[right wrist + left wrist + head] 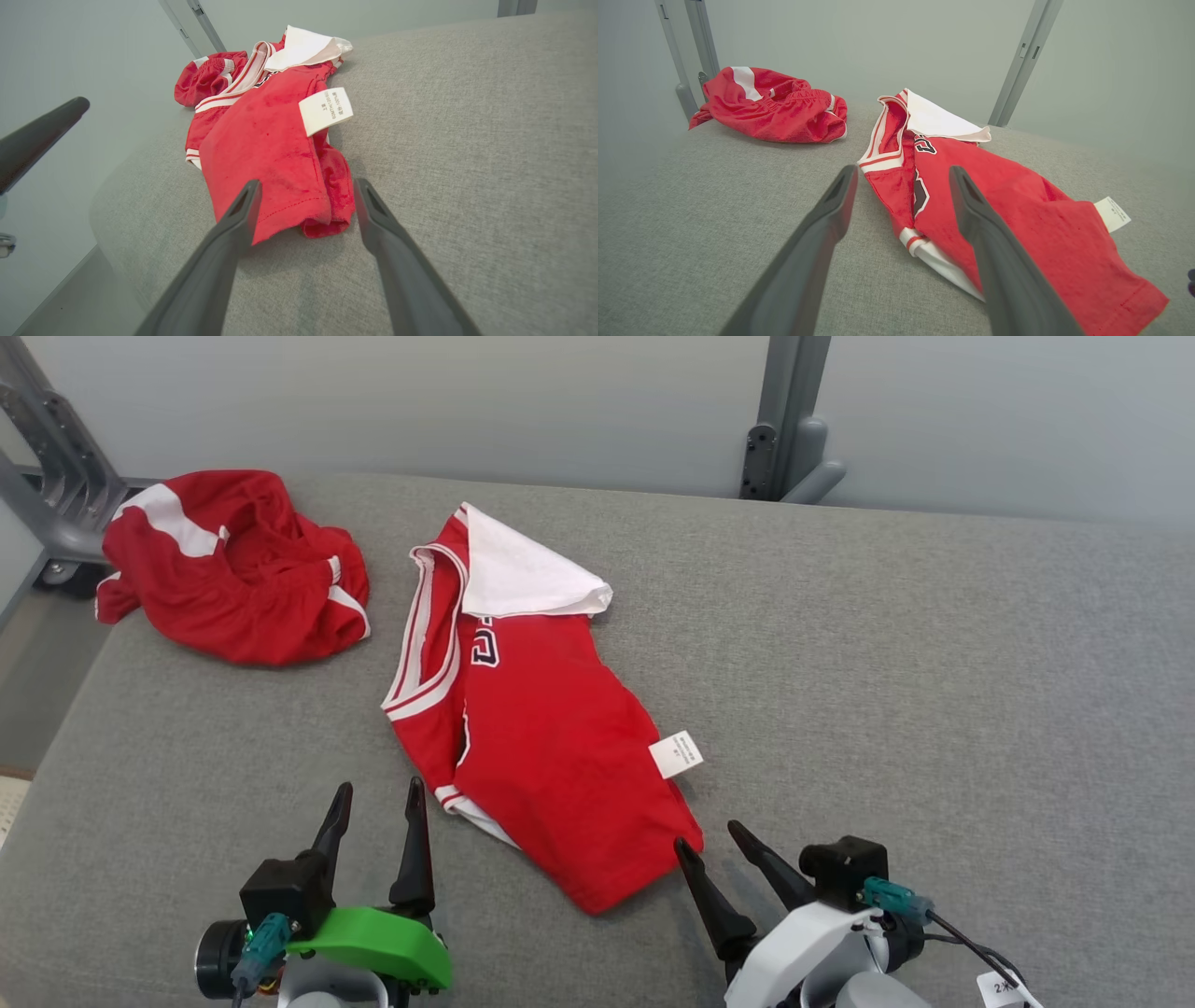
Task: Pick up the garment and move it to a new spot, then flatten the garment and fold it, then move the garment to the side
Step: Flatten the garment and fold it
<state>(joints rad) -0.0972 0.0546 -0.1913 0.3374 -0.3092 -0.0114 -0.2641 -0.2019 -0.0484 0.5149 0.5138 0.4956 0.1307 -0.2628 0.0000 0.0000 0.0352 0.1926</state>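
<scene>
The garment [551, 737], a red jersey with white trim, lies folded lengthwise in the middle of the grey table [887, 663]. A white flap is turned over at its far end, and a white label [676, 753] sticks out on its right edge. My left gripper [379, 787] is open just left of the jersey's near hem and touches nothing. My right gripper [709, 835] is open at the near right corner of the hem, apart from the cloth. In the left wrist view the garment [1017, 200] lies past my open left gripper [903, 170]. In the right wrist view the hem of the garment [261, 140] lies between and just past the tips of my right gripper [307, 183].
A second red garment with white stripes [233, 569] lies crumpled at the table's far left corner. Grey metal frame posts [784, 420] stand behind the table against a pale wall. The table's left edge drops to the floor [37, 663]. Bare grey cloth stretches to the right.
</scene>
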